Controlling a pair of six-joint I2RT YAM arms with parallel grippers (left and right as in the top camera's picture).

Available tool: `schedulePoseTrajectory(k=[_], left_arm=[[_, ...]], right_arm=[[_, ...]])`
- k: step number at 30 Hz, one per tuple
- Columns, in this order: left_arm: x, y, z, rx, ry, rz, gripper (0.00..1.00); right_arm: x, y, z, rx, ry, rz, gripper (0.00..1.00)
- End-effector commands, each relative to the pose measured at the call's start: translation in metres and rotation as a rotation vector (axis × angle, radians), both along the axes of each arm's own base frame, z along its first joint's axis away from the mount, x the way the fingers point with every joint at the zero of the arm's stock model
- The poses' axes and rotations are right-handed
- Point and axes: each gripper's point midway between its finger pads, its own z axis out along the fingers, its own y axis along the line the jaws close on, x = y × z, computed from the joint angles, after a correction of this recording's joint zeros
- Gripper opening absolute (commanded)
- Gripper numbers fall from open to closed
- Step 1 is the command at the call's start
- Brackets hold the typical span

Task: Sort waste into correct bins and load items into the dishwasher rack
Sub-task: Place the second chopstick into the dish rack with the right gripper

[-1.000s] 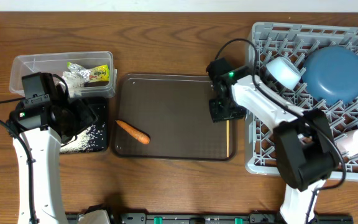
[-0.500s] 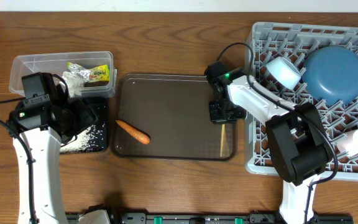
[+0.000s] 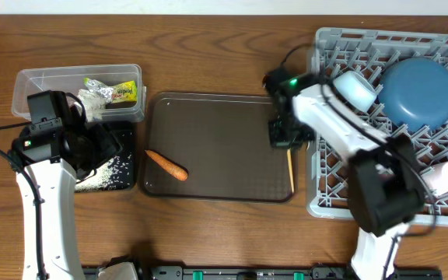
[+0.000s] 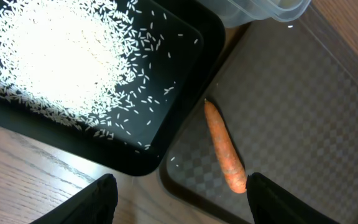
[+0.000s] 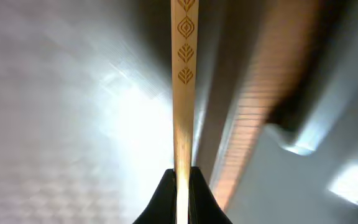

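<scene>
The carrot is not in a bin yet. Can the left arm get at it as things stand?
Probably yes. The carrot lies bare on the brown tray with nothing over it, and the left gripper, fingers open and empty, hangs close by.

Overhead top-down; wrist views close, downward

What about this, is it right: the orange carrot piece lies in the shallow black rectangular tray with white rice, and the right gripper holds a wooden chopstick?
No: the overhead view shows the orange carrot piece on the dark brown serving tray, beside the shallow black rectangular tray with white rice. The right gripper holds a wooden chopstick.
</scene>
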Motion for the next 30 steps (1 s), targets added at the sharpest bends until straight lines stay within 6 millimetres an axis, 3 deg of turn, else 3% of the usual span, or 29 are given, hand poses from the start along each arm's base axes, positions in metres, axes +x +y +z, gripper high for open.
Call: schedulePoseTrajectory(k=[1,4,7,11,15,21,23,26,30], left_arm=[[0.000,0.002,0.002,0.002,-0.001,0.006,0.69],[0.000,0.002,0.002,0.002,-0.001,0.006,0.69],[0.000,0.002,0.002,0.002,0.000,0.006,0.69],[0.000,0.002,0.002,0.002,0.000,0.006,0.69],[0.000,0.002,0.002,0.002,0.000,0.006,0.69],[0.000,0.002,0.002,0.002,-0.001,0.006,0.69],[0.000,0.002,0.002,0.002,-0.001,0.006,0.69],[0.000,0.002,0.002,0.002,0.000,0.006,0.69],[0.000,0.001,0.002,0.001,0.001,0.006,0.69]], right_arm=[[0.024,-0.011,0.072,0.060,-0.202,0.018,0.01],[0.027,-0.030,0.099,0.076,-0.267,-0.016,0.01],[0.022,-0.051,0.103,0.056,-0.251,-0.027,0.01],[0.010,-0.078,0.087,0.014,-0.176,-0.040,0.01],[-0.002,-0.098,0.056,-0.020,-0.120,-0.084,0.01],[-0.007,-0.100,0.021,0.000,-0.112,-0.096,0.01],[-0.006,-0.099,0.019,0.001,-0.118,-0.094,0.03],[-0.005,-0.099,0.019,0.002,-0.121,-0.095,0.17],[-0.005,-0.098,0.023,0.010,-0.123,-0.095,0.25]])
